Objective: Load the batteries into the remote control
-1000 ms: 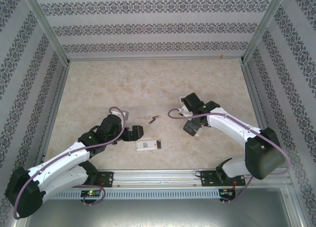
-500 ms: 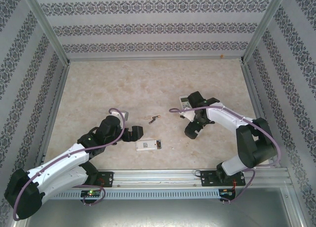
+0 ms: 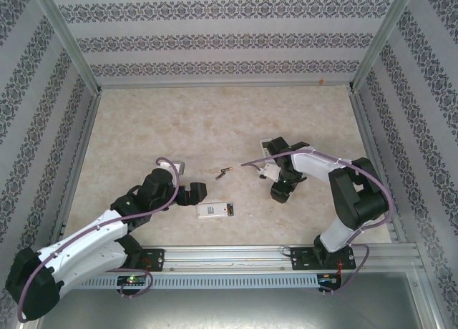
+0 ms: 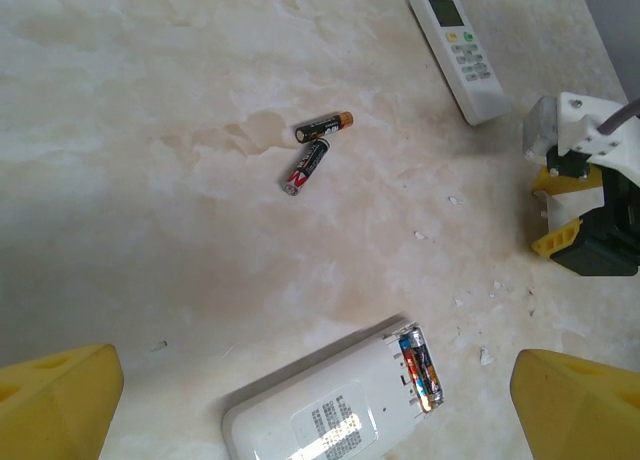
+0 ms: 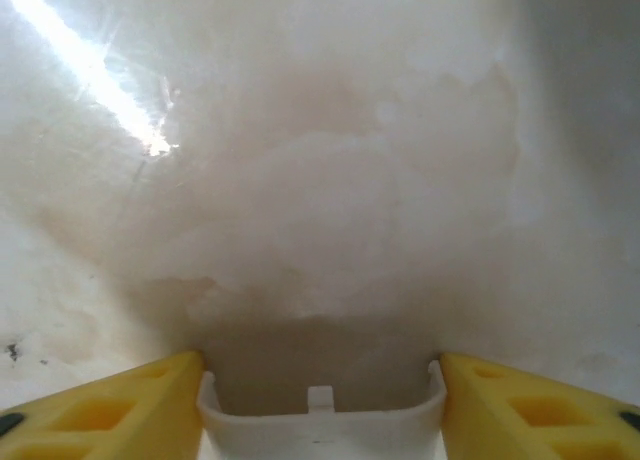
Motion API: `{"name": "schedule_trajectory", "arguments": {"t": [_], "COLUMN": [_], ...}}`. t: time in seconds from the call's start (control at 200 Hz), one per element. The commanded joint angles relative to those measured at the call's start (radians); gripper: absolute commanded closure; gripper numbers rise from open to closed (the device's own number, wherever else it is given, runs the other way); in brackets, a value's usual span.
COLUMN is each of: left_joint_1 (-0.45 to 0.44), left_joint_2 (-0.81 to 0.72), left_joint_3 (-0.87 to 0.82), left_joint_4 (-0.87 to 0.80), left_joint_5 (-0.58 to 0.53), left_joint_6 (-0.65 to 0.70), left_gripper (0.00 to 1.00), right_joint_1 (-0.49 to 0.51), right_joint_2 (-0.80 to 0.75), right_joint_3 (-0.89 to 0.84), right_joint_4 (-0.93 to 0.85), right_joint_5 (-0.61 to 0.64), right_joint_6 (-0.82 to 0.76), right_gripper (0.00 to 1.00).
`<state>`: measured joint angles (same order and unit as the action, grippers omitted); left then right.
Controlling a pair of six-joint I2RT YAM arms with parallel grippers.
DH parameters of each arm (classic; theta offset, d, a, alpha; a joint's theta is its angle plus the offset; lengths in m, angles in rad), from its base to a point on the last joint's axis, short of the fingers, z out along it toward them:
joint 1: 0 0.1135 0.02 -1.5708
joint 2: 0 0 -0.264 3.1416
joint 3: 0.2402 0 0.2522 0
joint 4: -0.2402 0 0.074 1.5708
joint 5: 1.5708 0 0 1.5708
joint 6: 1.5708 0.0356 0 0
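Left claw (image 4: 315,380): spread wide. Its two yellow fingers (image 4: 55,400) sit at the lower corners of the left wrist view and grip nothing. In the top view this claw (image 3: 196,193) hovers just beside the left end of the remote control (image 3: 216,212).

The remote control (image 4: 325,415) lies face down on the table (image 4: 150,230), label up. Its battery compartment (image 4: 420,365) is uncovered at the end towards the right arm. Cells with coloured wrappers are seated in it; how many cannot be told.

Loose batteries (image 4: 323,127): two, lying on the table beyond the remote control and well apart from it. They lie close together at an angle to each other; whether their ends touch cannot be told. The top view shows them as a small dark mark (image 3: 223,174) between the two arms.

Second remote (image 4: 460,50): face up, buttons and display visible, right of the table's centre, near the right arm.

Right claw (image 5: 320,365): low over the table, pinching a white plastic piece (image 5: 320,420) with a small centre tab, held between both yellow fingers (image 5: 110,400). The left wrist view places this claw (image 4: 552,212) near the second remote, and the top view (image 3: 280,189) places it to the right of the loose batteries.
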<state>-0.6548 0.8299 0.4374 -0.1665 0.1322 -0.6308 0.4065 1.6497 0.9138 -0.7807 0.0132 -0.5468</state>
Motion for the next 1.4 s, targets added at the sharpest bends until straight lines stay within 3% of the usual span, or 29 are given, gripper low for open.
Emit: {"name": "schedule_trajectory", "arguments": {"t": [0.0, 0.23, 0.45, 0.624, 0.874, 1.124, 1.394], "left_joint_1": [-0.006, -0.006, 0.005, 0.033, 0.069, 0.076, 0.079], "left_joint_2": [-0.012, -0.017, -0.055, -0.092, -0.112, -0.115, -0.107], "left_joint_3": [-0.011, -0.015, 0.007, -0.002, -0.007, -0.023, -0.024], "left_joint_4": [0.019, 0.028, -0.055, -0.077, -0.097, -0.08, -0.064], "left_joint_5": [-0.019, -0.024, -0.098, -0.093, -0.05, -0.045, -0.033], "left_joint_6": [0.025, 0.02, -0.017, -0.079, -0.102, -0.113, -0.108], "left_gripper": [0.0, 0.0, 0.0, 0.0, 0.0, 0.0, 0.0], "right_joint_1": [0.001, 0.06, 0.387, 0.565, 0.6, 0.622, 0.628], "right_joint_2": [0.006, -0.163, -0.286, -0.19, 0.04, 0.093, 0.153], "right_joint_3": [-0.007, 0.051, 0.039, 0.078, 0.196, 0.235, 0.248], "right_joint_4": [-0.019, -0.081, -0.031, 0.088, 0.121, 0.118, 0.099], "right_joint_5": [0.098, 0.028, 0.026, 0.013, -0.038, -0.126, -0.108], "right_joint_6": [-0.02, -0.033, 0.019, 0.041, 0.004, 0.031, 0.06], "right_gripper": [0.49, 0.53, 0.52, 0.52, 0.54, 0.51, 0.5]}}
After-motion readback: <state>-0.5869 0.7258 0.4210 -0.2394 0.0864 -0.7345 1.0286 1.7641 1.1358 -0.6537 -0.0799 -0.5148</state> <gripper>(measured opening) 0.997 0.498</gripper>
